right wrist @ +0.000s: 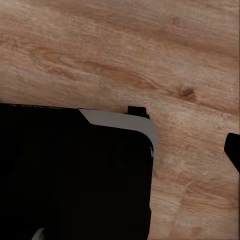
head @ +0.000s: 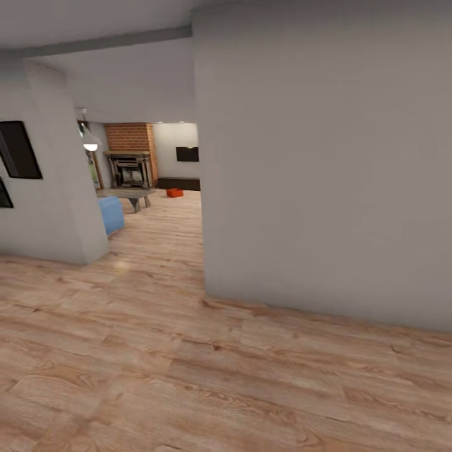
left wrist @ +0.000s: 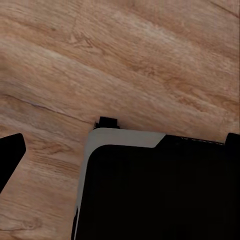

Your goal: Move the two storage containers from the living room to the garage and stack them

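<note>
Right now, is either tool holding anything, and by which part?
Nothing held, as far as the wrist views show: just wood floor. One storage container sits far off by the fireplace.

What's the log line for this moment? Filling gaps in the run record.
phase: in transit | floor: wood plank floor | ahead: brick fireplace, orange-red container | hands: empty

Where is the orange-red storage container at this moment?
In the head view, one storage container sits far off on the living room's wood floor, below the dark low cabinet and right of the brick fireplace.
</note>
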